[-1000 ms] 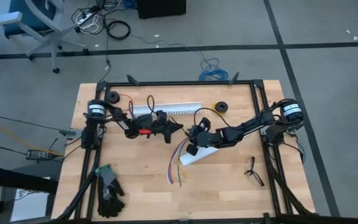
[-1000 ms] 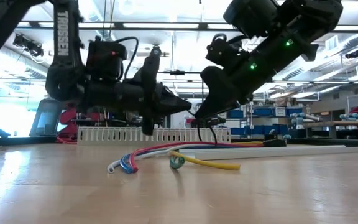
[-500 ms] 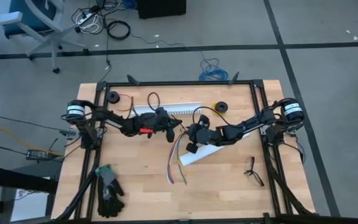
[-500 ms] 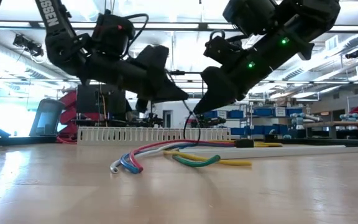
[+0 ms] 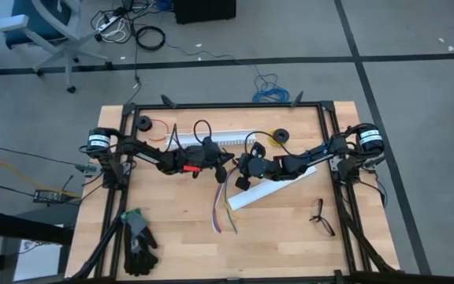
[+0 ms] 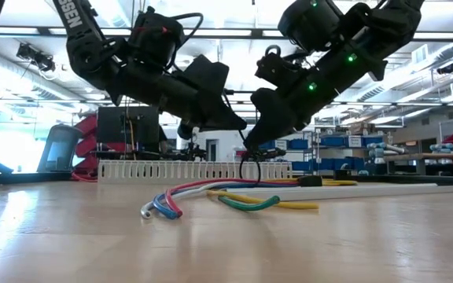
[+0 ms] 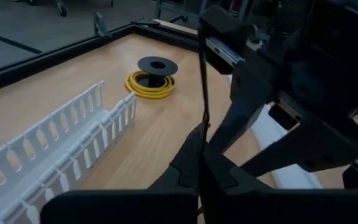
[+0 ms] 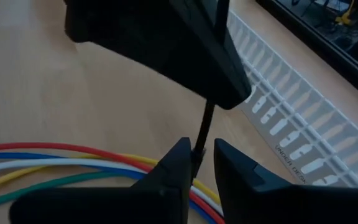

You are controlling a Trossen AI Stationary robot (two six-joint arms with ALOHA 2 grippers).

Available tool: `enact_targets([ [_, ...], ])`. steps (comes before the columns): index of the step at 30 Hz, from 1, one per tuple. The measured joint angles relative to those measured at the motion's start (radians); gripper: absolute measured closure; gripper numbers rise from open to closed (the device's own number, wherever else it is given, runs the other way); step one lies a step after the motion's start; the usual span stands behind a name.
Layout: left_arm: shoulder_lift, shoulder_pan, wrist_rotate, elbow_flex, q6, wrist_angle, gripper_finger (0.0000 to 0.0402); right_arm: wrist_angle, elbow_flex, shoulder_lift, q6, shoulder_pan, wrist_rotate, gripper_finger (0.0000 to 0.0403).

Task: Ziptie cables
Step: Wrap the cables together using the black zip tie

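The right hand [image 8: 196, 155] pinched the thin black plastic ziptie [image 8: 205, 124] above the loose multicoloured cables [image 6: 211, 196] on the wooden tabletop [image 5: 180, 229] — the left hand [image 5: 225, 164], clenched on the same strip, nearly met it.

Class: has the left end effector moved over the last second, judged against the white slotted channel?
Yes. The left end effector has tilted relative to the white slotted channel, its fingertips staying nearly in place.

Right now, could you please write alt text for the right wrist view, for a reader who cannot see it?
The right gripper closes its two dark fingers around the thin black ziptie, which hangs from the left gripper above. Beneath lie the cables on the wooden table, with a white slotted channel beyond.
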Motion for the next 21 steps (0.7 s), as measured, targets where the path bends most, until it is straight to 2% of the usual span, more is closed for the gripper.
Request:
enact_targets([
  [7,0.0,0.0,-0.007,0.0,-0.005,0.003,0.0401,0.0,0.0,0.0,0.001,-0.024,-0.054,0.0378],
  [16,0.002,0.0,-0.008,0.0,-0.009,0.027,0.0401,-0.001,0.002,0.005,0.025,-0.062,-0.11,0.0382],
  [21,0.002,0.001,-0.009,0.0,-0.009,0.037,0.0401,-0.028,0.002,0.006,0.044,-0.071,-0.121,0.04],
])
